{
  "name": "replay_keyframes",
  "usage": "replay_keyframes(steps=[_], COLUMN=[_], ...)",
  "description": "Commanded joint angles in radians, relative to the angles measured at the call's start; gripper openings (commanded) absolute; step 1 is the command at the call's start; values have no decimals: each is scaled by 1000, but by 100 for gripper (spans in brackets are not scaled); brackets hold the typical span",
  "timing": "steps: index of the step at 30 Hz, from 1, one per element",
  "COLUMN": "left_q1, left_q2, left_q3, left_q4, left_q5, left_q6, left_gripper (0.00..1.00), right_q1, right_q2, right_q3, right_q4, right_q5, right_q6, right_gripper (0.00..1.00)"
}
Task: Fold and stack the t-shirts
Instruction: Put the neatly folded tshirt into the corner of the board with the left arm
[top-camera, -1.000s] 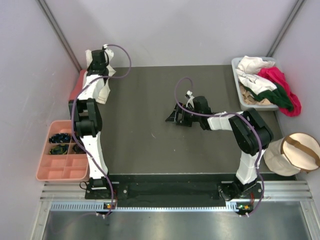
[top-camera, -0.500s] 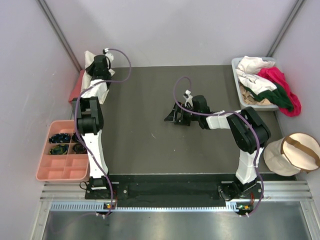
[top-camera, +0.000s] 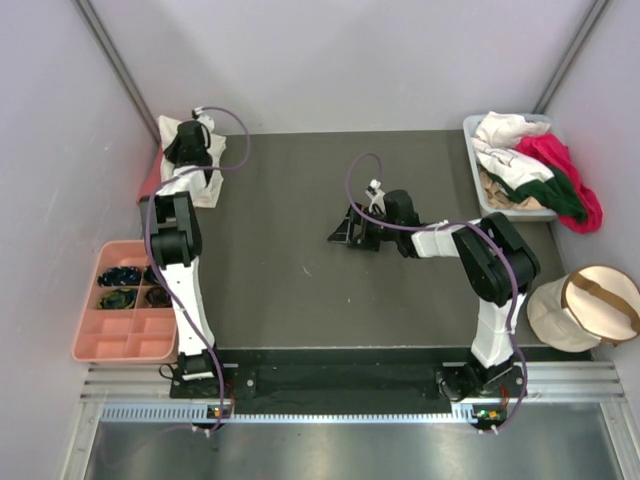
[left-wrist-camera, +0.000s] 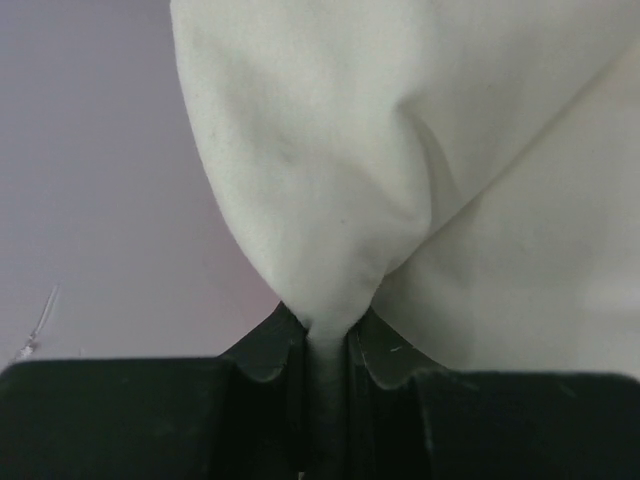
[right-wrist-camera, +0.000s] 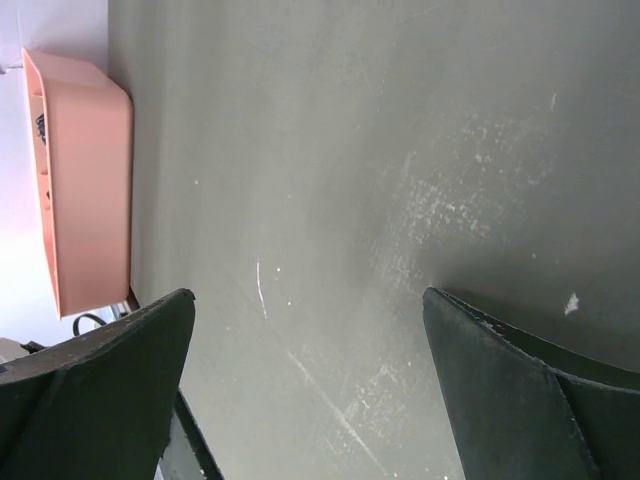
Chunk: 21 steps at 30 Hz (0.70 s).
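The left gripper (left-wrist-camera: 325, 338) has its jaws pinched on the soft cream-white cotton t-shirt (left-wrist-camera: 400, 150); the right gripper (right-wrist-camera: 310, 360) gapes empty. I'd lay it down squarely.

Left wrist view: cream-white shirt (left-wrist-camera: 420, 150) runs off the top and right edges. Its pinched fold is lost from sight inside the left gripper (left-wrist-camera: 325, 365). Top view: red shirt (top-camera: 148, 188) mostly hidden behind the left arm (a sliver shows). Dark items (top-camera: 122, 273) in the pink tray (top-camera: 105, 347) are too small to identify.
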Motion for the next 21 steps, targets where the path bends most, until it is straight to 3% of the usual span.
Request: replay_keyframes(steps=[1,11,13,14,15,17,20,21], left_q1=[55,99,105,105,109,107,106,105], left_q2=[-7,24,24,22,22,21,16,12], left_q3=[-13,-39,-64,-72,-84,-86,-81,-84], left_q4=[49,74,106,149,164,174,178,189], left_q5=[-5,18,-4,-18,-33,-53,-84,-93], left_q6=[-56,-54,-56,-56,-57,-65,-80,-83], left_gripper=[0,0,5,27,39,57,75,92], right_q1=[-4,-3,-3,-4,-3,-3,-3,-3], right_q2=[96,92,92,92,92,92,92,89], right_q3=[-39,-32,-32,-29,-27,-25,-29,-32], right_q4=[-200,-222,-223,-225,-225,-222,-219,-213], right_q5=[81,87,87,85,84,82,78,76], right_q6=[-34,-44,-45,-45,-45,-45,-41,-41], right_gripper=[99,99,99,99,99,99,99,99])
